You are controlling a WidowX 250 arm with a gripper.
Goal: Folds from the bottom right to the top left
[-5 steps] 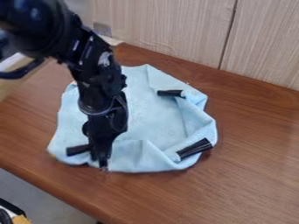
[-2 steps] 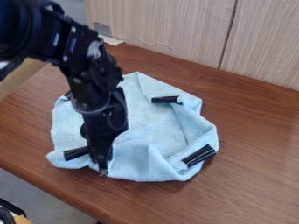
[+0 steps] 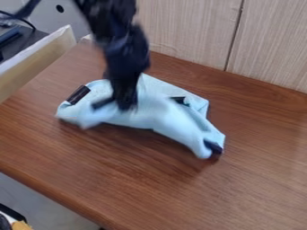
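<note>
A: What has just changed in the camera view?

B: The black two-finger gripper (image 3: 126,108) has moved quickly from the bottom edge of the cloth up to the upper middle of the frame and a little to the right. The light blue soft cloth (image 3: 157,110) has followed it. Its near edge, which was low in the frame, is now raised up, so more of the brown wooden table (image 3: 180,188) is uncovered below.

A: And how is the gripper?

B: I believe that it is clamped on the cloth, because the edge travelled together with it. A short black strip (image 3: 102,103) also came up, and is now just beside the gripper.

A: Where is the cloth lying?

B: On the table, around the centre of the frame. One black tube-like piece (image 3: 78,95) is at its upper left, and a dark rolled piece (image 3: 212,146) at its lower right end.

A: Is this good for the task?

B: It seems that the fold is under way, perhaps halfway. However, the lower right end stays behind, so the fold could become uneven. The next move should probably bring the edge more to the upper left, then lay it down.

A: Any label or brand?

B: I find no writing which I can read.
</note>
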